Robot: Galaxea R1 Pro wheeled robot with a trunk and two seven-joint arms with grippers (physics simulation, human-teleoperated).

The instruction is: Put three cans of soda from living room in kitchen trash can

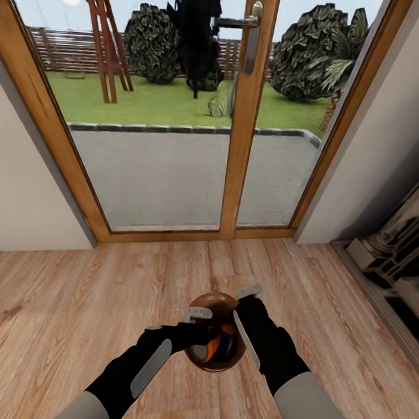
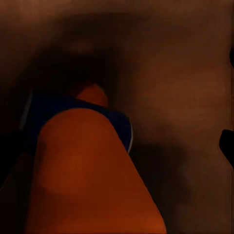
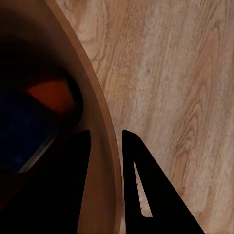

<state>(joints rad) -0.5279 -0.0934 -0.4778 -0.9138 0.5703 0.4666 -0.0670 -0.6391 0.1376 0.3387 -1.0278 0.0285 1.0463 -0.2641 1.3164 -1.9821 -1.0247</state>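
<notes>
While both arms meet over the wood floor [image 1: 74, 300], status reads:
Trash can [image 1: 211, 301]: held above floor, facing glass door [image 1: 178, 108].
Contents: orange can [image 2: 92, 185] and dark blue can [image 2: 53, 109], leaning; axes unclear.
Right fingers [image 3: 146, 195]: clamped across trash can rim.
Left gripper [image 1: 197, 325]: inside the can; finger state cannot be told.

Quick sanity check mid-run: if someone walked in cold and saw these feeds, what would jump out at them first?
First, the trash can held low between both arms over the wood floor, with orange and dark blue soda cans inside. The right gripper straddles its rim, one finger inside and one outside, while the left gripper reaches in over the cans. Behind, a wood-framed glass door looks onto a patio and green garden.
</notes>
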